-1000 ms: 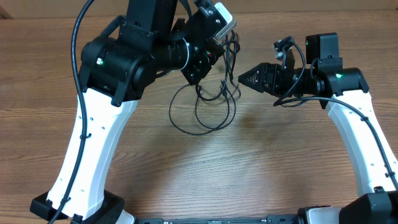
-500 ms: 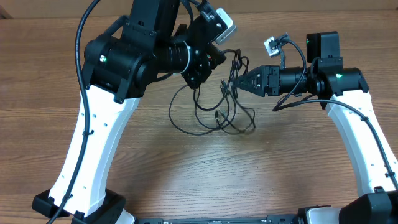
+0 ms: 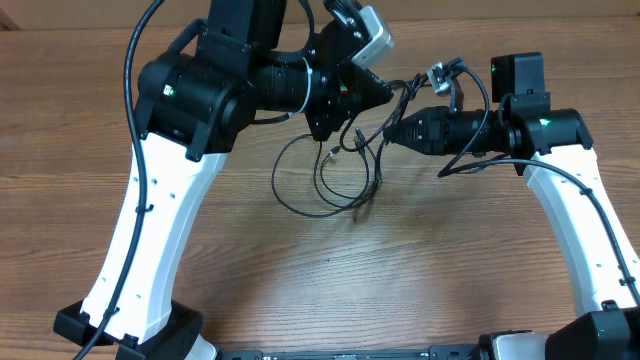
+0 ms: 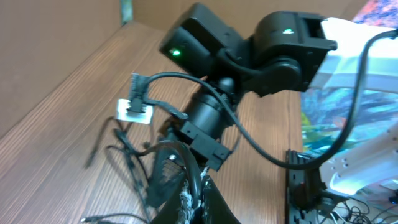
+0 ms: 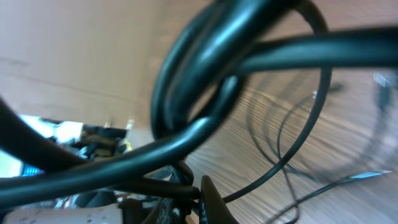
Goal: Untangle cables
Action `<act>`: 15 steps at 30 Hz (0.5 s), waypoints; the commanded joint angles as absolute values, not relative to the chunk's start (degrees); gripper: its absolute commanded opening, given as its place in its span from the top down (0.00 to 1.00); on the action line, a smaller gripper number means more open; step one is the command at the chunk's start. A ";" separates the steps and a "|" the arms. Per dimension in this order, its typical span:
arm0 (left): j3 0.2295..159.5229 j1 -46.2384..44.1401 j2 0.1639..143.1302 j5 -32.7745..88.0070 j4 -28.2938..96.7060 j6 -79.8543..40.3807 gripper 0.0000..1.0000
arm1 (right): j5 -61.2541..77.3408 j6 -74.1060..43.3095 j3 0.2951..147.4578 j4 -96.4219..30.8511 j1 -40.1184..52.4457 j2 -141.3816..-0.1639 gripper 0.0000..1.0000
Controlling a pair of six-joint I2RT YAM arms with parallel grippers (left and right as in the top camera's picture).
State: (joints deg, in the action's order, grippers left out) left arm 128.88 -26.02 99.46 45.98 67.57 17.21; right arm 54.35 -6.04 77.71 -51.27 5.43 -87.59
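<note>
Centrally, left fingers (image 3: 376,92) and right fingers (image 3: 398,130) clench cables (image 3: 330,182), table (image 3: 300,285) wide around.

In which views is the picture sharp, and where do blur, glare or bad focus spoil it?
Overhead view: sharp and evenly lit, with a pale glare patch on the brown wooden table. Left wrist view: the thin black cables are smeared by motion blur. Right wrist view: thick black cable loops close to the lens are out of focus, and the cables behind them are soft too.
</note>
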 commanded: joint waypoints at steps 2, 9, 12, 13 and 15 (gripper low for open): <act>129.23 -23.53 98.10 44.84 66.78 16.69 0.96 | 35.31 -7.55 78.81 -56.55 5.50 -86.80 0.96; 129.23 -17.93 94.30 41.36 66.76 16.69 0.96 | 9.91 -14.92 78.72 -64.53 5.50 -86.80 0.96; 129.23 -14.98 92.29 41.39 66.81 16.62 0.96 | 3.49 -20.21 78.72 -65.76 5.48 -86.80 0.96; 129.23 -14.11 91.66 41.54 66.81 16.51 0.96 | 2.11 -21.85 78.72 -65.95 5.48 -86.80 0.96; 129.23 -12.69 90.48 41.56 66.81 16.21 0.96 | -0.01 -24.91 78.72 -66.32 5.48 -86.80 0.96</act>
State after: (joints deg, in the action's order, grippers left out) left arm 128.01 -15.42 96.18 41.34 67.46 16.82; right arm 12.80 -17.41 77.91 -65.73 6.15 -87.29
